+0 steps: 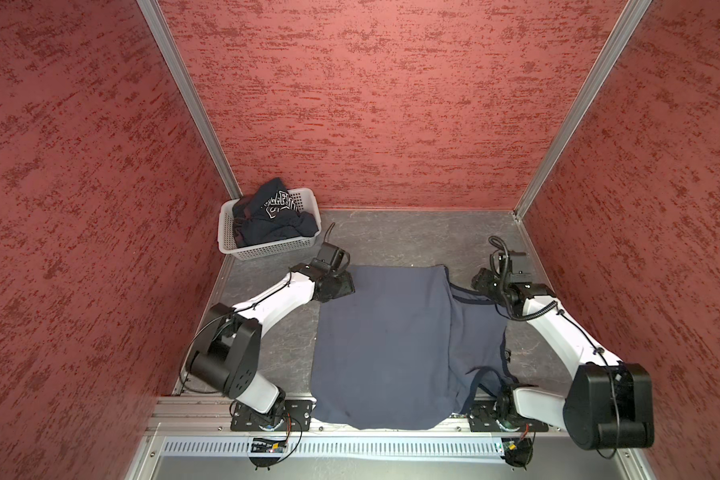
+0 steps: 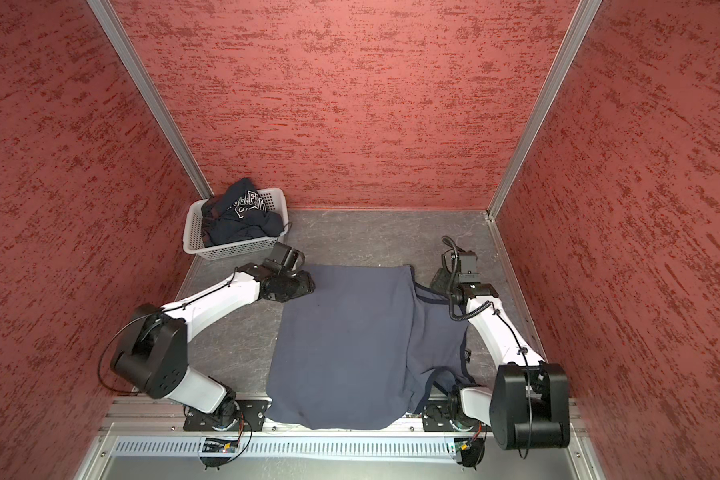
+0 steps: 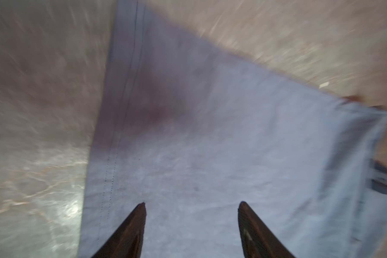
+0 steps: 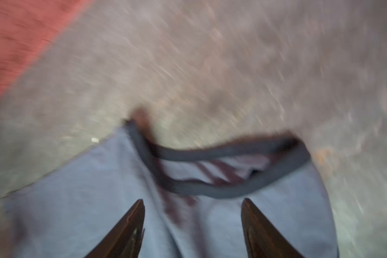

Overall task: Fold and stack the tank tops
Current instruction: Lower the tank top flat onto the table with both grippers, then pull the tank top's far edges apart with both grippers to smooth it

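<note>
Grey-blue top: is spread flat mid-table, its near edge draped over the front rail.
Navy top: is bunched in the basket, far-left corner.
Left gripper: jaws are parted, nothing gripped, over the cloth's far-left corner.
Right gripper: jaws are parted, nothing gripped, by the trimmed strap.
Open room: bare table is left behind the far edge.

You'll find the spread tank top flat at the near middle of the table, and behind it to the left the basket, with the bundled tank top inside.
</note>
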Controlling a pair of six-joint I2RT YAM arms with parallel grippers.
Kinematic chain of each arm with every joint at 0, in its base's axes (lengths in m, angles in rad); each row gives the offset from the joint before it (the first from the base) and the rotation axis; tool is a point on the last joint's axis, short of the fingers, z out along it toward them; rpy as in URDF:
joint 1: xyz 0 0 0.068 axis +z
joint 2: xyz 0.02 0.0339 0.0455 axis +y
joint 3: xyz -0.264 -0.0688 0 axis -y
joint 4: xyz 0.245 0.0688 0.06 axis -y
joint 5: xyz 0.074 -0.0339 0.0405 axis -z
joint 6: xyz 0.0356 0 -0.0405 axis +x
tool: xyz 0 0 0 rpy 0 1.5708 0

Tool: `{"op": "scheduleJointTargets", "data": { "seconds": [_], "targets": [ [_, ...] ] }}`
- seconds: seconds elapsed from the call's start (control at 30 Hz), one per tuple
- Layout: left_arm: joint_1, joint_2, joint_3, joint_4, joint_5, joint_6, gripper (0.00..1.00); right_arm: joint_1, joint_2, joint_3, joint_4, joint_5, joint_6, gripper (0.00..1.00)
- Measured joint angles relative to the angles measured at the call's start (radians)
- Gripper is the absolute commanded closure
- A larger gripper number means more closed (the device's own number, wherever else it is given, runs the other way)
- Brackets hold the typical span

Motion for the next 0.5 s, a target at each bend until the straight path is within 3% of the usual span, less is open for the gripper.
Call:
{"op": "scheduleJointTargets", "data": {
  "seconds": [0.27, 0.5],
  "targets": [
    [0.024, 0.163, 0.023, 0.148, 0.047, -0.032, 0.35, -0.102, 0.096, -0.111, 0.055, -0.047, 0.058, 0.31],
    [0.100, 0.194, 0.036, 0.217, 0.000, -0.047, 0.35, -0.189, 0.289, 0.002, 0.182, -0.046, 0.069, 0.30]
  ]
}}
